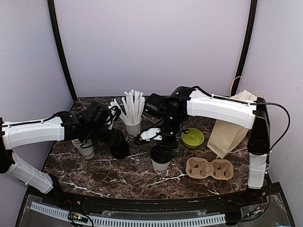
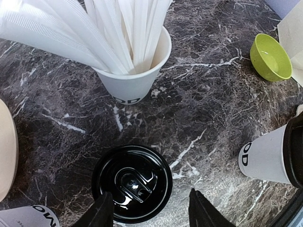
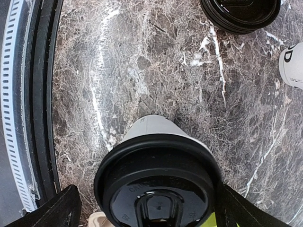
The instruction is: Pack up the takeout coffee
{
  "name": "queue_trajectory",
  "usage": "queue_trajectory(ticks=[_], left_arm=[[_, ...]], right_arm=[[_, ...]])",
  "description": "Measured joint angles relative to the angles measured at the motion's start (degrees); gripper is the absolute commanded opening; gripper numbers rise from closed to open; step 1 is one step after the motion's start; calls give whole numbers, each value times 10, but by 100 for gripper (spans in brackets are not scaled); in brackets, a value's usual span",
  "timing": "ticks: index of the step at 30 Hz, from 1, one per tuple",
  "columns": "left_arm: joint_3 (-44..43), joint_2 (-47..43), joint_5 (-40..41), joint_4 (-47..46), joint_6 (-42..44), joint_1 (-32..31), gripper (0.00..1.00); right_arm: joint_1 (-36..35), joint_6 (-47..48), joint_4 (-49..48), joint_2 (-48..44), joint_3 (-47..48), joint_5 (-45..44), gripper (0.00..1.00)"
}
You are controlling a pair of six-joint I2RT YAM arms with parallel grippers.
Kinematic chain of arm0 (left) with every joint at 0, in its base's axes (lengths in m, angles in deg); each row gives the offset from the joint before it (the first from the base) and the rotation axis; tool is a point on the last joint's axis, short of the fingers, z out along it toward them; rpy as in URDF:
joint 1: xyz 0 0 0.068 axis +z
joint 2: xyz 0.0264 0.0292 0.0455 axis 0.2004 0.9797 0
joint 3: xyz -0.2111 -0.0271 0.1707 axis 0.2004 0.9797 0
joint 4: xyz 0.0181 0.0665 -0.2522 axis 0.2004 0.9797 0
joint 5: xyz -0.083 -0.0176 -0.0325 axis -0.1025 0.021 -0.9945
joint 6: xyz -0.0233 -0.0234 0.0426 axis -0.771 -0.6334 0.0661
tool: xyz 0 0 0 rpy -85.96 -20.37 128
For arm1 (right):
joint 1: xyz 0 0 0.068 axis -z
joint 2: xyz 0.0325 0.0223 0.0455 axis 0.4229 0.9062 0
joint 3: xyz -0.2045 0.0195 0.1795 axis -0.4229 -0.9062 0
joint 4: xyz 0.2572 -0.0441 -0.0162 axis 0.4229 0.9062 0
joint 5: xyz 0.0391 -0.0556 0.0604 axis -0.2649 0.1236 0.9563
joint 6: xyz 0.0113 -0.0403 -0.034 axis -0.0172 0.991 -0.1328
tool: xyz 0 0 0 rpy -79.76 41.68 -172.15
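- the takeout coffee [image 3: 158,156] stands upright on the dark marble table [image 3: 156,71], near its front edge; it is a white paper cup with black lettering, and its round black lid is seated level with the sip tab showing
- the right gripper [image 3: 147,189] hangs straight over it with its jaws spread wide, one finger [image 3: 52,210] on each side of the lid; the left one is clearly apart, while the right one is so near the rim that contact cannot be told — nothing is pinched
- from above, the cup sits between the black lid stack [image 1: 119,149] and the brown pulp cup carrier [image 1: 209,169], apart from both
- the left gripper [image 2: 151,203] is poised over the lid stack with its jaws partly spread and nothing between them; one fingertip overlaps the lid rim in the left wrist view, but whether it touches cannot be told
- behind stand the cup of white straws [image 1: 133,127] and a lime-green bowl [image 1: 192,138]; a paper bag [image 1: 232,127] stands at the right
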Motion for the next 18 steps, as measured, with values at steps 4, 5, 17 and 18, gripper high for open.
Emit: queue_trajectory(ticks=[4,5,17,18], left_arm=[[-9,0,-22,0,-7,1,57],[-14,1,-31,-2,-10,1,57],[-21,35,-200,-78,-86,1,48],[-19,35,-216,-92,-97,1,48]], right_arm=[[0,0,0,-17,0,1,99],[0,0,1,-25,-1,2,99],[67,-49,-68,-157,-99,76,80],[93,-64,-91,-173,-124,96,76]])
